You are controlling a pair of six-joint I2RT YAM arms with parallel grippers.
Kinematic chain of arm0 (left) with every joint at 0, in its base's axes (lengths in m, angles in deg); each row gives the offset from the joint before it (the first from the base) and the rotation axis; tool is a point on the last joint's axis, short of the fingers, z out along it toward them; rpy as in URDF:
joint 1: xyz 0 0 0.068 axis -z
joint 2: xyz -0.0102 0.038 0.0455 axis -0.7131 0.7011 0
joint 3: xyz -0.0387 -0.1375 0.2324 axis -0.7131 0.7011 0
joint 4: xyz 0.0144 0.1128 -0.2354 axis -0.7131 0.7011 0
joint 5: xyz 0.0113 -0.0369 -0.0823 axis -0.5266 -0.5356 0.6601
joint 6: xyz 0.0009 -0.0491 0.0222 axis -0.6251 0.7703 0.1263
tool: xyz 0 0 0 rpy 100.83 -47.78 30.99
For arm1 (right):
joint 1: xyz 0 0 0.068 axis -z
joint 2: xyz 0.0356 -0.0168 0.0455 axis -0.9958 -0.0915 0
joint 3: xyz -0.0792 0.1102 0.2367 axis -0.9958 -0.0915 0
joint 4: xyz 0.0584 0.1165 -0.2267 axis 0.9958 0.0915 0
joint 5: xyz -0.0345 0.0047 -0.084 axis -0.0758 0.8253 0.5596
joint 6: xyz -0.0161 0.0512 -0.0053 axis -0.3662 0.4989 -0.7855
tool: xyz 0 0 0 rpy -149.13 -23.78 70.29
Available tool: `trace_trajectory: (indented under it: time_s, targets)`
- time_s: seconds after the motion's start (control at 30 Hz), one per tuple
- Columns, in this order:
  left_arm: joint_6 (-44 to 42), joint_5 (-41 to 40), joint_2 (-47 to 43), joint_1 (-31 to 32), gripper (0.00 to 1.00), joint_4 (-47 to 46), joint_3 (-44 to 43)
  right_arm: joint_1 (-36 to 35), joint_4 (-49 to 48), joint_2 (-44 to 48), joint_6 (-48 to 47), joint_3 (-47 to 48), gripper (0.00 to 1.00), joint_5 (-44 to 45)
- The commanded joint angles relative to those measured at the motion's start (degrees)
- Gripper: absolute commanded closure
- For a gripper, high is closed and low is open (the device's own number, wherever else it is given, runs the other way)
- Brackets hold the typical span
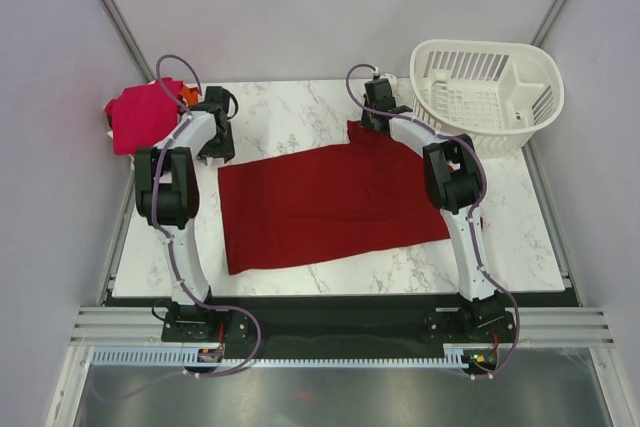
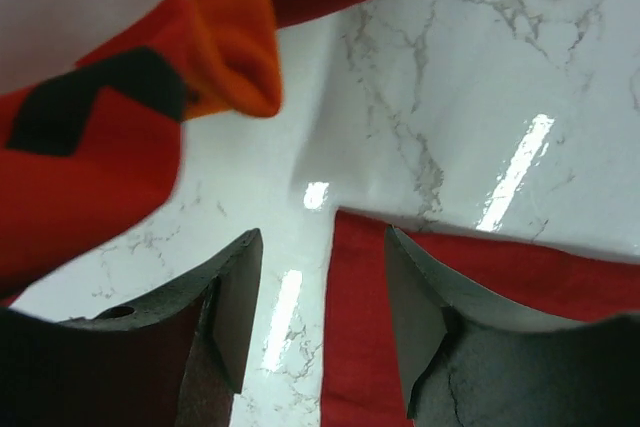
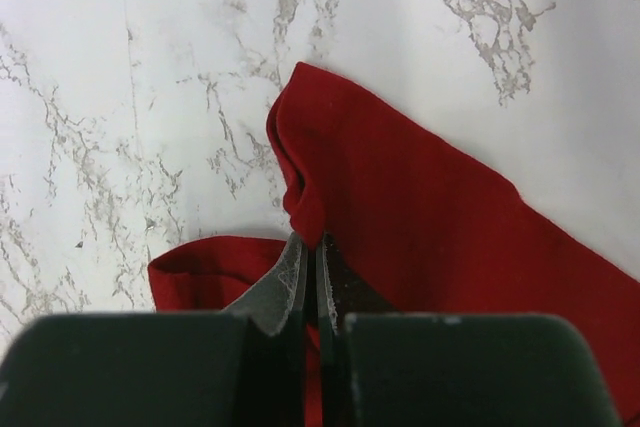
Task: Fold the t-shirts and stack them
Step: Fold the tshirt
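1. The dark red t-shirt (image 1: 330, 202) lies flat in the middle of the marble table (image 1: 300, 112), ready to fold.
2. The right gripper (image 3: 310, 243) is pinched tight on the shirt's far right corner, so it can lift that side.
3. The left gripper (image 2: 322, 247) has its jaws apart and holds nothing. It hangs by the far left corner, likely to grab it.
4. More t-shirts (image 1: 140, 117) sit piled at the far left, out of the way.

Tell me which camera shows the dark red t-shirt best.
Top external: almost the whole dark red t-shirt lies spread out. The right wrist shows only a corner pinched in the right fingers; the left wrist, just an edge.
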Motion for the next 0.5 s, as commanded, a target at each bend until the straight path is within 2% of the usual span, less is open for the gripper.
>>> trace_trajectory:
  time_s: [0.0,0.23,0.47]
  targets:
    - [-4.4,2.6,2.7,0.9,0.41,-0.7,-4.2,-0.1,0.9,0.5,-0.7,-0.7,1.00,-3.0]
    - [-3.7,5.7,4.6,0.9,0.46,-3.5,-2.1,-0.1,1.5,-0.1,-0.5,0.2,1.00,-4.2]
    - [-1.6,3.6,4.9,1.0,0.50,-4.1,1.5,0.1,1.7,-0.2,-0.7,0.2,1.00,-4.0]
